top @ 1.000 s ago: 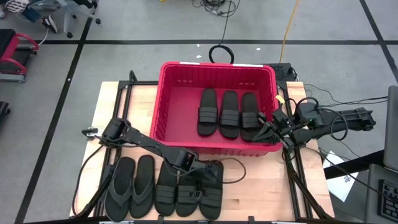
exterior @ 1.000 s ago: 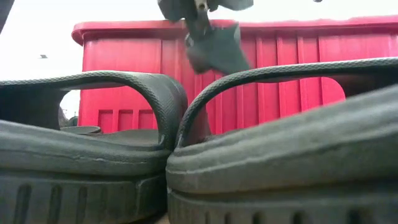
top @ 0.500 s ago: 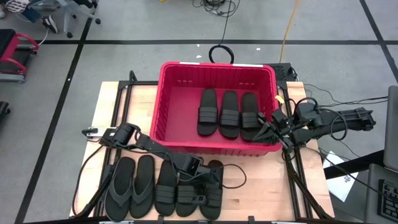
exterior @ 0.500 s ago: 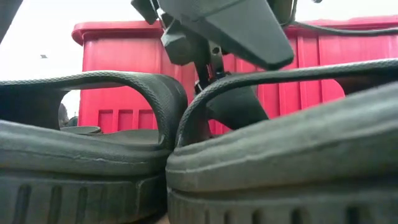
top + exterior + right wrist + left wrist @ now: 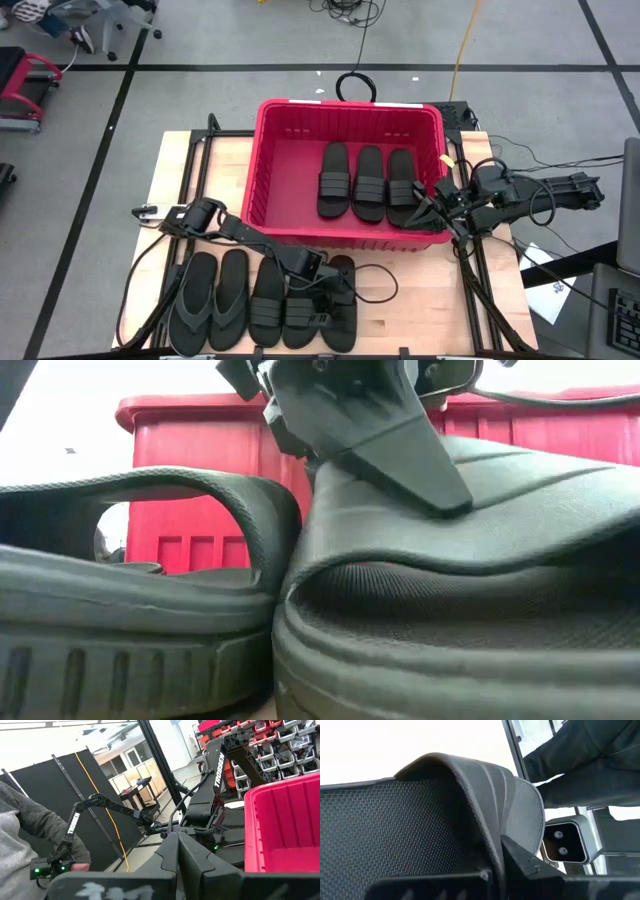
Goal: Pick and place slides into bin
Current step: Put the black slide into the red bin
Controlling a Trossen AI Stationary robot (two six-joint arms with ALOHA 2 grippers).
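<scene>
The red bin (image 5: pixel 280 160) stands at the table's far middle, with three black slides (image 5: pixel 368 182) lying flat side by side in it. At the near edge a dark flip-flop pair (image 5: pixel 210 300) lies left of three more black slides (image 5: pixel 268 305). My left gripper (image 5: pixel 326 297) is shut on the rightmost of these slides (image 5: pixel 343 305). My right gripper (image 5: pixel 428 210) hangs shut by the bin's right wall and holds nothing. My left gripper holds the rightmost slide by its ribbed band (image 5: pixel 487 805), one finger on top (image 5: pixel 400 450) and the other under the band against the footbed. The fingers come slanting down from the far left. The sole (image 5: pixel 450 660) is still low at the table.
A black cable (image 5: pixel 378 285) loops on the wood right of the held slide. The neighbouring slide (image 5: pixel 150 590) lies close against it on the left. The bin's near wall (image 5: pixel 340 238) rises just beyond. A person's grey sleeve (image 5: pixel 20 835) shows in the room beyond.
My left gripper has come down from just in front of the bin toward the near edge, onto the rightmost slide, and has shut on its band. The band has turned its ribbed top toward the near edge.
</scene>
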